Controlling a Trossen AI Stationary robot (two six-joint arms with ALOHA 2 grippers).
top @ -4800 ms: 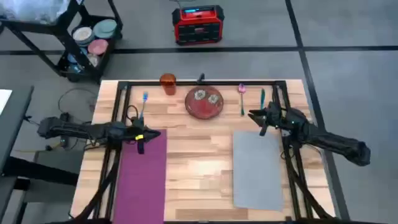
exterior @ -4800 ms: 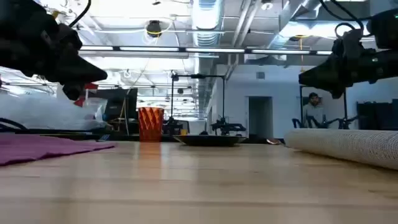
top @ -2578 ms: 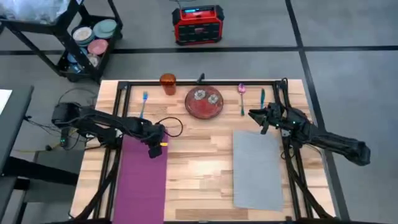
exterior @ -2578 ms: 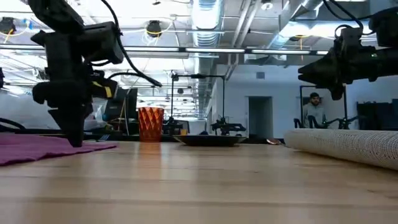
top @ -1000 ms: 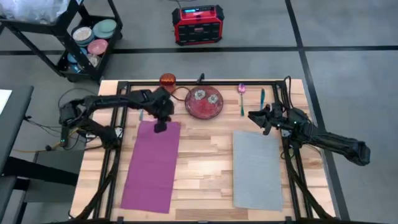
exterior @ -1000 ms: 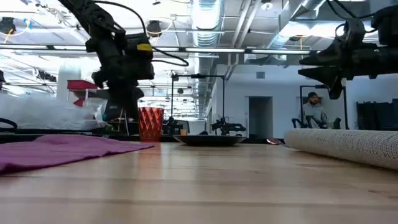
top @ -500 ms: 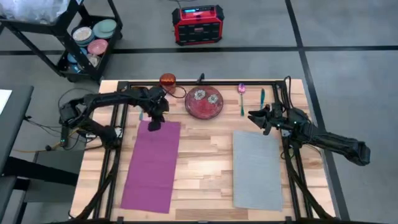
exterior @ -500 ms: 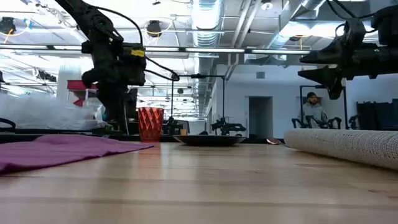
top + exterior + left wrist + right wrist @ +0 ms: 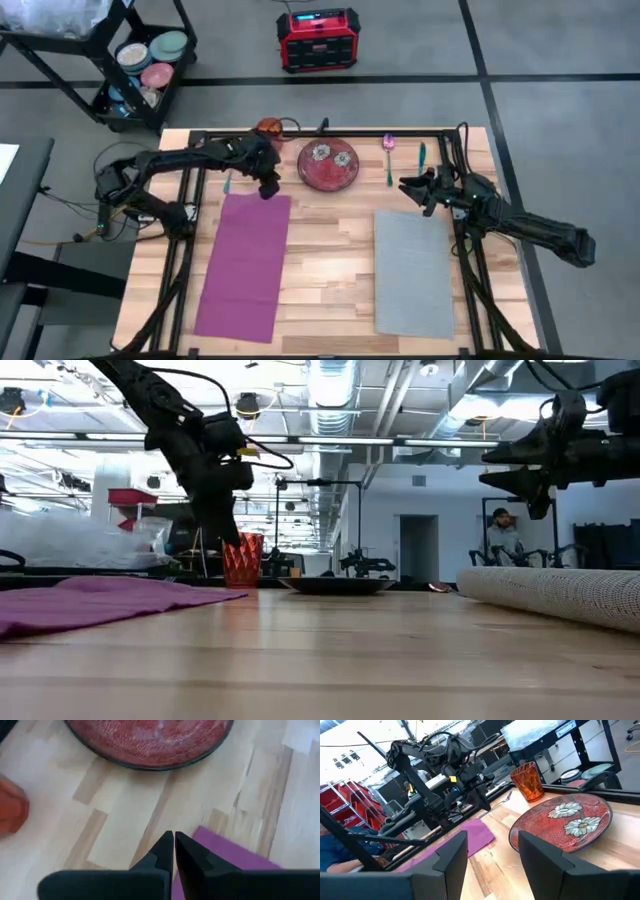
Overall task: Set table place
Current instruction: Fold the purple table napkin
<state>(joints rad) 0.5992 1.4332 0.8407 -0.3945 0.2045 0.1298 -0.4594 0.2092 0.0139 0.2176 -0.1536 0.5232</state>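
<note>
A black cart (image 9: 120, 60) is located on the grey floor beyond the table (image 9: 320, 260). The purple napkin (image 9: 245, 262) is laid flat at left. The left gripper (image 9: 267, 187), fingers pressed together, is positioned above its far corner, beside the orange cup (image 9: 268, 128) and red plate (image 9: 328, 165). The grey placemat (image 9: 413, 272) is laid at right, near the right gripper (image 9: 408, 186), fingers spread.

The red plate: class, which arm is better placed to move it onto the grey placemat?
Probably the right: the right gripper, open, hovers between the red plate and the grey placemat. The left gripper is shut by the purple napkin.
</note>
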